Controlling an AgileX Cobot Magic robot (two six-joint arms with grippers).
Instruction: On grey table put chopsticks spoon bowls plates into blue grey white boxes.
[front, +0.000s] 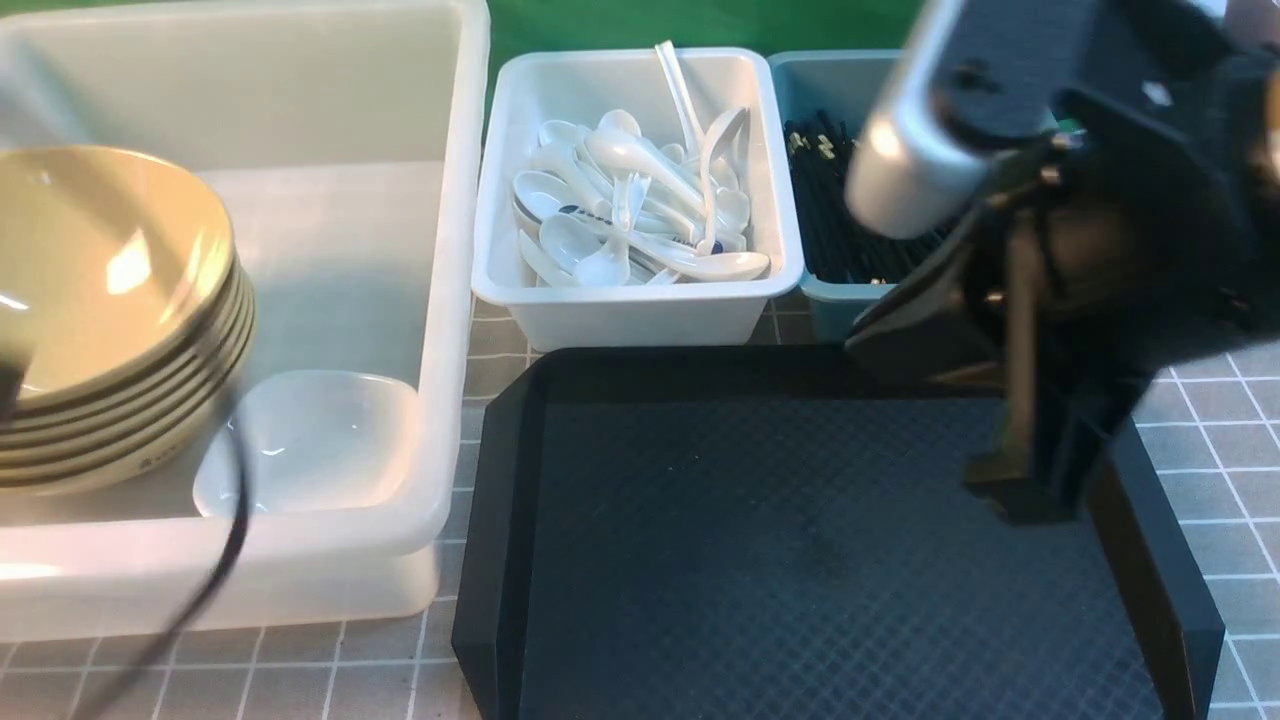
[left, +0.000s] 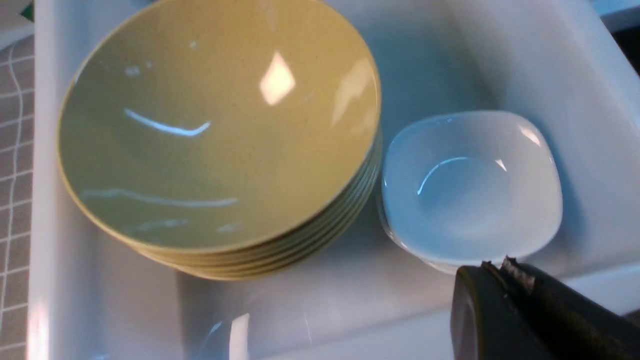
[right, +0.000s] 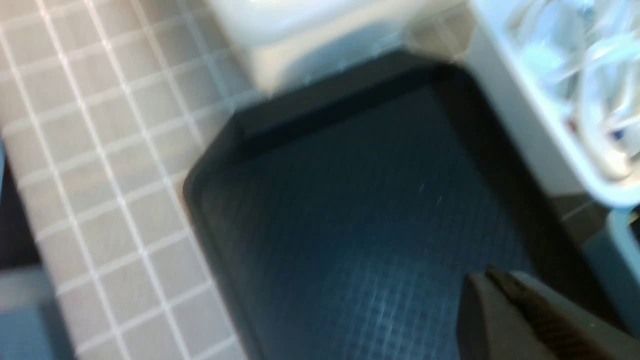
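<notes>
A stack of several tan bowls stands in the large translucent tub, with white plates stacked beside it. In the left wrist view my left gripper is shut and empty, just above the tub's near wall, next to the plates and right of the bowls. My right gripper is nearly shut, most likely on something thin, pointing down over the black tray's right part; it also shows in the right wrist view. Black chopsticks lie in the blue-grey bin. No red-tipped spoon shows.
The white bin holds several white spoons, one blue-marked. The black tray lies bare in front of the bins on the grey table. My right arm hides much of the blue-grey bin. A black cable hangs over the tub's front.
</notes>
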